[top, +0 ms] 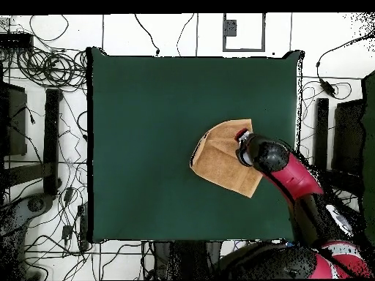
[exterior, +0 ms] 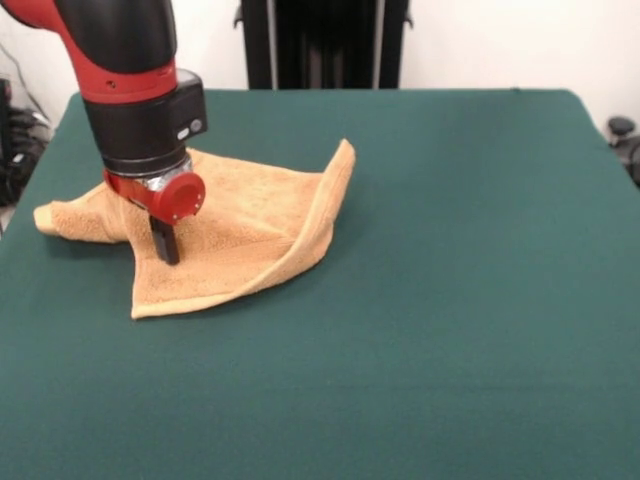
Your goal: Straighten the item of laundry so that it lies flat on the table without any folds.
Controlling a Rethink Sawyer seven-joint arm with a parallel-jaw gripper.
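The item of laundry (exterior: 250, 225), a golden-tan towel, lies rumpled on the left half of the green table (exterior: 450, 300). Its right edge curls up in a raised fold, and a lobe sticks out at the far left. My gripper (exterior: 166, 250) stands upright on the towel's left-middle part. Its black fingers are closed together and touch the cloth well in from the front edge. In the overhead view the towel (top: 218, 165) sits right of the table's (top: 146, 132) centre, with the gripper (top: 244, 140) over the towel's upper right corner. The arm hides the cloth beneath it.
Bare green cloth surrounds the towel, widest to the right and front in the front view. Cables and black stands (top: 51, 124) lie on the floor around the table in the overhead view.
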